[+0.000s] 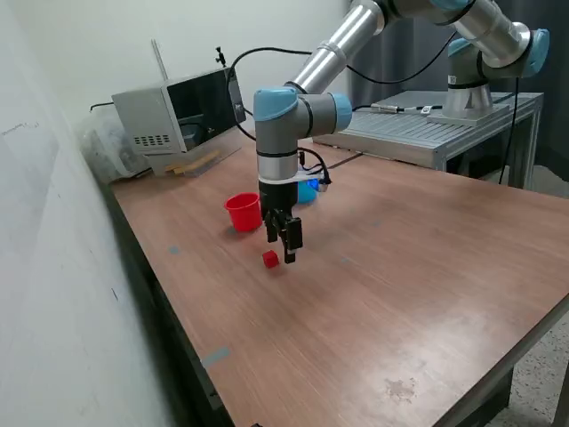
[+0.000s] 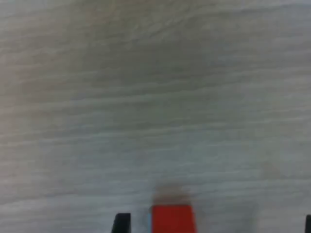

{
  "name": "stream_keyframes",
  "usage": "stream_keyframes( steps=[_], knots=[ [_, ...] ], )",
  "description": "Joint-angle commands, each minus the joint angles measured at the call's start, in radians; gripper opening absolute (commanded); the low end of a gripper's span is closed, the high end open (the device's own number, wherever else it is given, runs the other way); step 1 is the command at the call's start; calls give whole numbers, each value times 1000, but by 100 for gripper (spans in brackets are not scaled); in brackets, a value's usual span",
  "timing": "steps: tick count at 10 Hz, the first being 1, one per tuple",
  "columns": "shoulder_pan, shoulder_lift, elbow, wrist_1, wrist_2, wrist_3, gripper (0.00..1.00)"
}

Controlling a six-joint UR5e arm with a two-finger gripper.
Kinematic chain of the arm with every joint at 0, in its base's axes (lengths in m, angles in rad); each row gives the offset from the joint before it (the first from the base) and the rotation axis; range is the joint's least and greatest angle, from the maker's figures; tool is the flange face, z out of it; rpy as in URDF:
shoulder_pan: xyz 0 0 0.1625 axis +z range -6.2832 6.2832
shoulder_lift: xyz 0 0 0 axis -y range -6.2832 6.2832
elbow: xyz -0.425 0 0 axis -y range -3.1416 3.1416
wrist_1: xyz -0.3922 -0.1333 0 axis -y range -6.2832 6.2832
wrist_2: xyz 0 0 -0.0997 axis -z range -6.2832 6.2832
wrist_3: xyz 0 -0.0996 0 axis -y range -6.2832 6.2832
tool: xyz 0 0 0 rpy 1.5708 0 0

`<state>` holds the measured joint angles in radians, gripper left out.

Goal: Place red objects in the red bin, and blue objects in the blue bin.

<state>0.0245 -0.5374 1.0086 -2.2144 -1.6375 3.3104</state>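
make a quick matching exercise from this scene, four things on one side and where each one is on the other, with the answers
Things:
1. red cube
2. red bin
3. blue bin
4. gripper

Places:
A. mostly hidden behind the arm
B. on the table right beside the fingertips
C. upright, to the exterior view's left of the arm
D. pointing down, just above the table

Pairs: 1-B, 2-C, 3-A, 4-D

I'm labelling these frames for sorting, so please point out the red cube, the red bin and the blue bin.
red cube (image 1: 270, 259): exterior view, on its top face.
red bin (image 1: 242, 213): exterior view, on its outer wall.
blue bin (image 1: 308, 190): exterior view, on the part showing behind the arm.
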Motion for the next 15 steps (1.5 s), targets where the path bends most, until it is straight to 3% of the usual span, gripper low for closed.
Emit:
stream_keyframes(
  steps=[1,4,5,11,15],
  knots=[
    [-23,13,-11,-14,-12,-2,100],
    [-25,13,-10,-22,-12,-2,100],
    [-23,13,-5,-22,-12,-2,0],
    [-20,-2,24,-16,-10,-89,0],
    [-26,-192,95,-8,-10,-142,0]
  ],
)
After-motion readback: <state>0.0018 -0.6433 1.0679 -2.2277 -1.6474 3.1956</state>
